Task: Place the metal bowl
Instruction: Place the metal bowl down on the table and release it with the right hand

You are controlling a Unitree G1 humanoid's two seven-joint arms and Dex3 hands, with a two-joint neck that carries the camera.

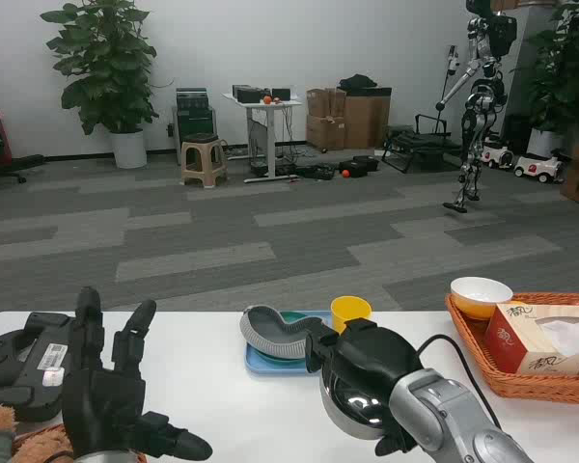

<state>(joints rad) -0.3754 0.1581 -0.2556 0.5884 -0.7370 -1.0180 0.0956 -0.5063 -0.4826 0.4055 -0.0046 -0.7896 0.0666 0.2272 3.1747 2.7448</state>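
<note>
The left hand [111, 400] is hovering over the table's [217, 386] left side, fingers spread and grasping nothing. Further right, the right hand [367, 362] is grasping the metal bowl [352, 405] by its rim, just in front of the blue tray [270, 362]. It is best lowering the bowl level onto bare tabletop before letting go, keeping off the basket [536, 381].

Legible text was limited. The tissue box [543, 337] in the wicker basket [482, 369] carried black characters on its side panel; these could not be read. The black controller [24, 359] at the left of the desk [227, 415] bore a white label; its print was too small to read.
</note>
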